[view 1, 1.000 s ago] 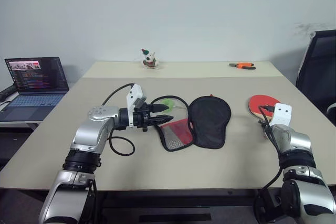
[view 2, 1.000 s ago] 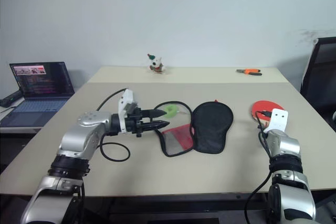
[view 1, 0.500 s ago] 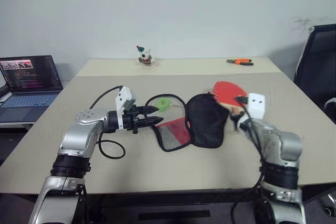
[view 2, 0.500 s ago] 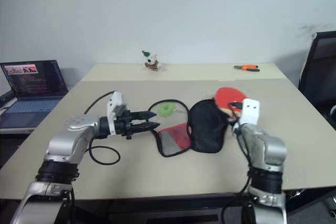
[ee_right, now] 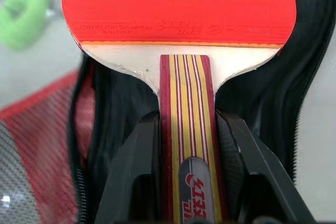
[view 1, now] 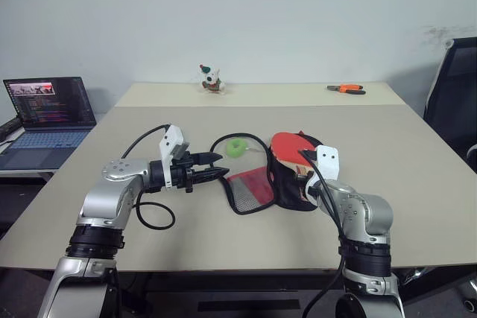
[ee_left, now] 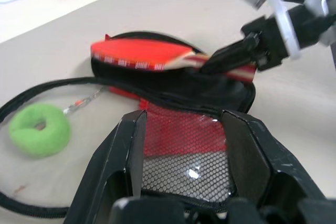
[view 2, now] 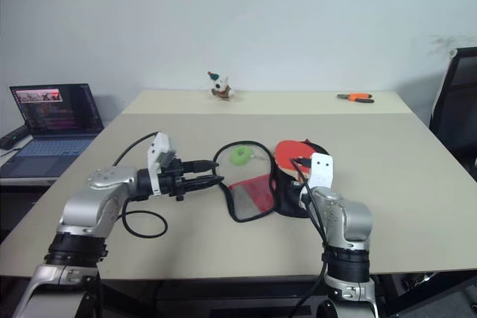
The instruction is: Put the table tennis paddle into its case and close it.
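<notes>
The case (view 1: 289,191) lies open in the middle of the table, its black half on the right and its red mesh flap (view 1: 250,190) on the left. A green ring tag (view 1: 237,147) hangs off its zipper cord. My right gripper (ee_right: 187,127) is shut on the striped wooden handle of the table tennis paddle (view 1: 289,146). It holds the red face just above the black half, over the far part. My left gripper (view 1: 223,164) is open and points at the mesh flap from the left, with its tips just short of the flap's edge.
An open laptop (view 1: 48,109) sits on a side desk at the far left. A small toy figure (view 1: 212,80) and orange pliers (view 1: 346,89) lie on the far table. A black chair (view 1: 455,87) stands at the right.
My right arm swung the paddle leftward from the table's right side to a spot over the case's black half. The left gripper stayed open beside the mesh flap.
</notes>
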Robot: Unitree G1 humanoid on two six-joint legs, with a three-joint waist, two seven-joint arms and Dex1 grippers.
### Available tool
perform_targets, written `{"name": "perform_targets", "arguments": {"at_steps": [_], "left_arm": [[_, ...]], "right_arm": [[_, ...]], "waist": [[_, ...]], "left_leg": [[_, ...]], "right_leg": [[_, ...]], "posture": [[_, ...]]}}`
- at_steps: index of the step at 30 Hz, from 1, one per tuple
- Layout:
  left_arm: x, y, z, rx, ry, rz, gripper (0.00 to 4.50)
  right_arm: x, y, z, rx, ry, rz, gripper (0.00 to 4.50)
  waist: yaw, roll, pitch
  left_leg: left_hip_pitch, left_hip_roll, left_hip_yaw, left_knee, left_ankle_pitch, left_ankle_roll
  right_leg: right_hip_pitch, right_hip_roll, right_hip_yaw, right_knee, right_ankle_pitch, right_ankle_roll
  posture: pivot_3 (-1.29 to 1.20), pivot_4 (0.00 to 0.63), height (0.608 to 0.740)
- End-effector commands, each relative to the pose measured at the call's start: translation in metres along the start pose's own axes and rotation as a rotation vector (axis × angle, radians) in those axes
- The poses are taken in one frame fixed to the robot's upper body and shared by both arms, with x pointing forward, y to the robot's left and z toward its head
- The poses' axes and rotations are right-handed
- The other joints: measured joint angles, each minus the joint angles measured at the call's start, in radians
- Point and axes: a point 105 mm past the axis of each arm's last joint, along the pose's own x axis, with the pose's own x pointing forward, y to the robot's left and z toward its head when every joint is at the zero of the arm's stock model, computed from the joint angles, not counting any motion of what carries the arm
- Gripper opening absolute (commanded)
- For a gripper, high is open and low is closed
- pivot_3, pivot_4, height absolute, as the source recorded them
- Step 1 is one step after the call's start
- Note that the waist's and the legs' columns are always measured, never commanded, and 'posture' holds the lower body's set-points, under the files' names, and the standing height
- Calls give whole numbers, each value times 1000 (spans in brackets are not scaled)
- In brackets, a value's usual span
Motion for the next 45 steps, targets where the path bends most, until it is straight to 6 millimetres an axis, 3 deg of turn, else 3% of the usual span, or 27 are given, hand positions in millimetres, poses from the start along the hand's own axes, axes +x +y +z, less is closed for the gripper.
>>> {"name": "perform_targets", "arguments": {"at_steps": [1,17,20,27,33,36,39,44,45], "left_arm": [[-8,2,14,47,-28,25,2474],[-7,3,14,46,-28,32,2474],[-8,4,14,46,-26,38,2474],[-11,11,12,33,-34,95,2474],[-21,22,2,11,-10,182,2474],[-30,33,-16,17,49,259,2474],[-35,43,-21,17,33,328,1866],[-38,42,-37,6,99,303,73],[-39,42,-43,5,127,305,28]], "right_arm": [[2,-2,6,-7,-47,-8,1124],[6,-13,5,-22,-62,-70,1123],[3,-10,8,-26,-77,-56,1987],[-21,22,18,-147,-128,117,4371],[-63,53,44,-387,-257,485,4471],[-86,46,55,-498,-286,636,4471],[-102,35,68,-556,-331,718,4500],[-112,20,81,-617,-304,769,4500],[-114,19,82,-627,-302,779,4500]], "waist": [[-1,0,0],[0,0,0],[0,0,0],[-5,0,0],[-9,0,0],[-9,0,0],[-6,-1,0],[-4,-1,0],[-4,-1,0]], "left_leg": [[0,0,0,0,0,0],[1,0,0,1,0,0],[1,0,0,1,0,0],[1,0,0,1,0,0],[1,0,0,1,0,0],[1,0,0,2,0,0],[1,0,-1,2,0,0],[1,0,-1,2,0,0],[1,0,-1,2,0,0]], "right_leg": [[0,0,0,0,0,0],[0,0,0,4,0,0],[0,0,0,4,0,0],[0,0,0,4,0,0],[0,0,0,4,0,0],[0,0,-1,3,0,0],[1,0,-2,3,0,0],[1,0,-1,3,0,0],[1,0,-1,3,0,0]], "posture": [[0,150,740],[0,150,740],[0,150,740],[0,150,740],[0,150,740],[0,150,740],[0,150,740],[0,150,740],[0,150,740]]}}
